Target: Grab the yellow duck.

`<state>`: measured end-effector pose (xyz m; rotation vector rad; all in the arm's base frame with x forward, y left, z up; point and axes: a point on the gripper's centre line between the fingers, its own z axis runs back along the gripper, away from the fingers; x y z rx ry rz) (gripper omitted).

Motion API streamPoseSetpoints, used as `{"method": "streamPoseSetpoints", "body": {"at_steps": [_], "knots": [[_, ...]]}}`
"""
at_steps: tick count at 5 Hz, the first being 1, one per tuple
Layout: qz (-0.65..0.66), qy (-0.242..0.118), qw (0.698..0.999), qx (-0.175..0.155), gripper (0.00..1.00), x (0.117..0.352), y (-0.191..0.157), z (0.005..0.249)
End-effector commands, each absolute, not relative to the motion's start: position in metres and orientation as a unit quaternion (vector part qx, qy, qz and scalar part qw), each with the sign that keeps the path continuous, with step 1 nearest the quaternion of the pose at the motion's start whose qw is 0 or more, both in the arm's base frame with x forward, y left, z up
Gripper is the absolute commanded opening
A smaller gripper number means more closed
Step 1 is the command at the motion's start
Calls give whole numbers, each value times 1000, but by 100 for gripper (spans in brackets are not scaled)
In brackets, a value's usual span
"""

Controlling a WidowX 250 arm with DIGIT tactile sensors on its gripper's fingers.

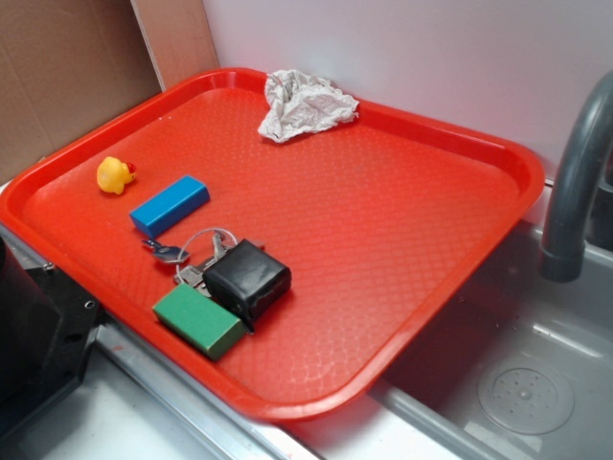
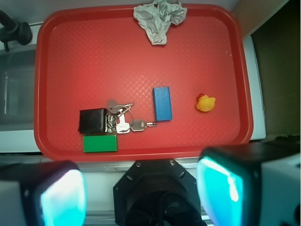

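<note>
The yellow duck (image 1: 114, 174) (image 2: 206, 102) is a tiny rounded toy with an orange-red beak, resting on the red tray (image 1: 402, 220) (image 2: 94, 52) near its left rim in the exterior view. My gripper (image 2: 141, 193) hangs high above the tray's near edge, open, its two cyan pads far apart with nothing between them. In the wrist view the duck lies well ahead of the right finger. The gripper itself does not show in the exterior view.
A blue block (image 1: 170, 205) (image 2: 162, 103) lies beside the duck. A key bunch (image 2: 124, 117), a black box (image 1: 247, 281) (image 2: 93, 120) and a green block (image 1: 199, 321) (image 2: 99, 143) cluster nearby. Crumpled paper (image 1: 305, 105) (image 2: 160, 19) sits at the far rim. A faucet (image 1: 575, 182) and sink are to the right.
</note>
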<state>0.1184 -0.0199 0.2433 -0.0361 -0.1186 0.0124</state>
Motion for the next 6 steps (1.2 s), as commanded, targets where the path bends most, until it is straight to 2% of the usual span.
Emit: {"method": "streamPoseSetpoints", "body": {"at_steps": [1,2,3,5,6], "knots": [[6,-59,998,-18,100,118,-20,243],[125,-66,990,24,100,128,30,210],[246,-88,964,50,100,134,54,190],[410,-96,906,53,100,142,94,130],[454,-102,884,40,100,148,112,97]]}}
